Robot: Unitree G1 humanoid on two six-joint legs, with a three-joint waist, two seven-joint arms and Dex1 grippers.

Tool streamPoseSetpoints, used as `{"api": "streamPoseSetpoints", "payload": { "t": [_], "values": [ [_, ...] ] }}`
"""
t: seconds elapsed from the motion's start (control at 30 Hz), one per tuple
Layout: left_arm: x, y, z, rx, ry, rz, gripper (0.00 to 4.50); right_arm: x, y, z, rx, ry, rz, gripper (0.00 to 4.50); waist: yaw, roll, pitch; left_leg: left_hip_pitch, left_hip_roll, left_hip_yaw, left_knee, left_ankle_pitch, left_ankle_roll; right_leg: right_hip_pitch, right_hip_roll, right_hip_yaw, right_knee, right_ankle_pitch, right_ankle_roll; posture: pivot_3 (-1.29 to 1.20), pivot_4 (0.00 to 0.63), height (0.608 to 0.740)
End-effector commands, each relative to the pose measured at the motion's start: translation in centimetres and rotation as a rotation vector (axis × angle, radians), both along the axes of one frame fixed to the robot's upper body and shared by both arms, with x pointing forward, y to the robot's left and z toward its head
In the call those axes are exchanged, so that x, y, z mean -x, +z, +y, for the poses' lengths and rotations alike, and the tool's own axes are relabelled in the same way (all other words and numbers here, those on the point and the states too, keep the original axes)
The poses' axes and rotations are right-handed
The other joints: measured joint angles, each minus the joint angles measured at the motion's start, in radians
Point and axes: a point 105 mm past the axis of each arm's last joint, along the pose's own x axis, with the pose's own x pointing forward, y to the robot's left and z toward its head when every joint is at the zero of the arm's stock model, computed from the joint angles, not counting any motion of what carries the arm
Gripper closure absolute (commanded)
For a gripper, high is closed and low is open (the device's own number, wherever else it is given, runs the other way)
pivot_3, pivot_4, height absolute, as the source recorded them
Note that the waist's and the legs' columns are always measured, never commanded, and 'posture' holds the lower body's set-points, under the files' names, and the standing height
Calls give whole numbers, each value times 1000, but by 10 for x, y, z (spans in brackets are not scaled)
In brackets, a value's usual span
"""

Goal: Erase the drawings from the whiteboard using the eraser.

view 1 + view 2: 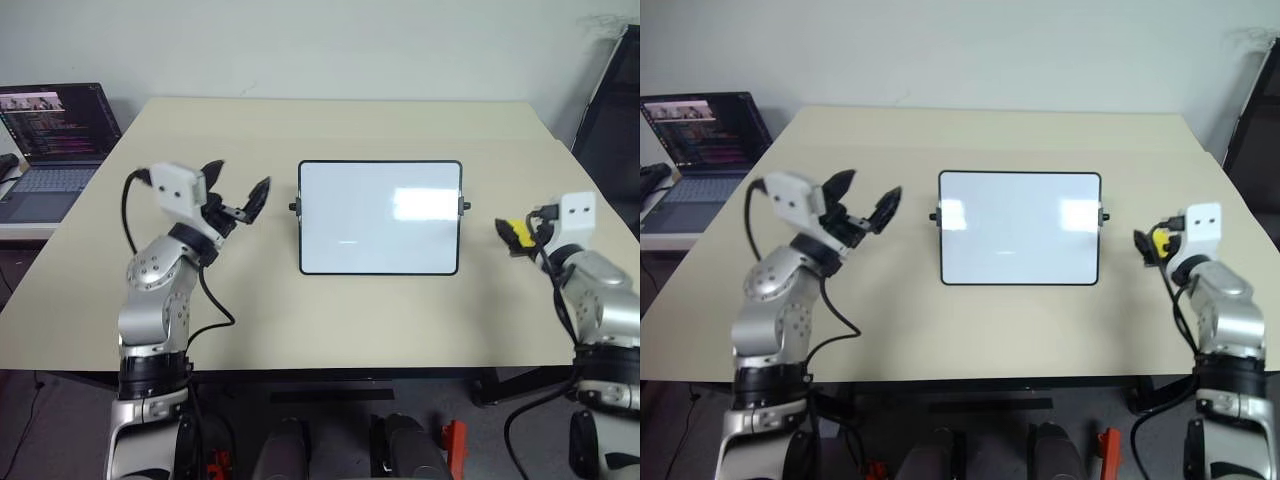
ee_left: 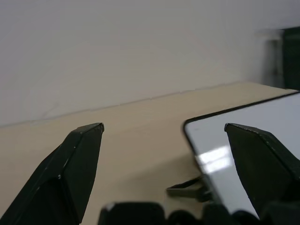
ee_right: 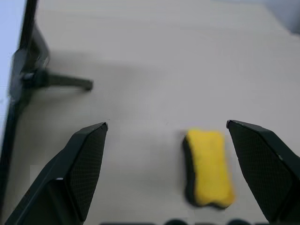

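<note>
Your right gripper (image 3: 166, 126) has its fingers spread, empty; the eraser (image 3: 208, 168) lies flat on the tabletop (image 1: 400, 330) between them, nearer one finger. Left gripper (image 1: 238, 192) fingers are also spread, just beside the whiteboard (image 1: 380, 217). Risk: closing off-centre could nudge the eraser askew. No drawings discernible on the board.

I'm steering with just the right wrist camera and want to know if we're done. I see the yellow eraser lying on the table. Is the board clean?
Observer: The whiteboard looks clean; no drawn mark is discernible on it.
Operator: Where's the other arm?
Observer: The left gripper hangs open above the table, beside the board's left edge.
Operator: Anything else around?
Observer: An open laptop sits on a separate surface left of the table.
</note>
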Motion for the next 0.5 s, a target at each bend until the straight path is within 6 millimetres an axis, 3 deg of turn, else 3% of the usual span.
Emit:
{"api": "streamPoseSetpoints", "payload": {
  "t": [0.03, 0.2, 0.33, 0.5],
  "values": [
    [5, -16, 9, 7, 128, -17, 0, 13, 15, 8, -9, -18, -170, 33, 2, 0, 0, 0, 0, 0, 0, 0, 0, 0, 0, 0, 0, 0, 0, 0, 150, 740],
    [15, -58, 3, -32, 184, 46, 0, 30, -14, 30, -6, -24, -178, 33, 2, 0, 0, 1, 0, 0, 0, 0, 0, 0, 0, 0, 1, 0, -1, 0, 150, 740],
    [22, -86, -5, -40, 215, 85, 0, 47, -42, 25, -29, -157, -159, 33, 3, 0, -1, 2, 0, 0, 0, 0, 0, 1, 0, 0, 1, 0, 0, 0, 150, 740],
    [27, -90, 4, -25, 320, 65, 0, 52, -46, 33, -61, -171, -170, 33, 1, 0, -1, 2, 0, 1, 0, 0, 0, 1, 0, 1, 1, -1, 1, 0, 150, 740]
  ]
}}
